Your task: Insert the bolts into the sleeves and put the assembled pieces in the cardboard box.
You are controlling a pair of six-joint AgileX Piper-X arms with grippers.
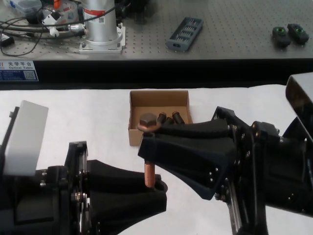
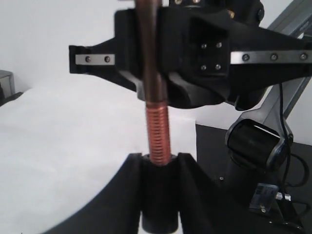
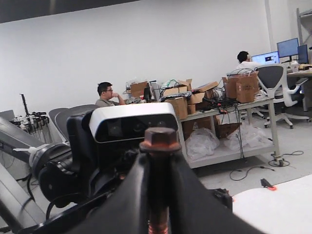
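Clamping bolt (image 2: pixel 158 136) in right jaws, sleeve (image 2: pixel 158 209) in left jaws, over white bench (image 1: pixel 88 112)

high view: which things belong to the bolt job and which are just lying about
Job: bolt, sleeve, right gripper, left gripper, cardboard box, finished pieces inside.
Lying about: grey ridged block, two black parts, silver pillar, cables.

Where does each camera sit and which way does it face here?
High: behind the arms, facing down over the bench; left gripper and right gripper show.
Left wrist: on the left arm, facing along its fingers at the sleeve.
Right wrist: on the right arm, facing the room past its fingers.
Shared: all three show the bolt.
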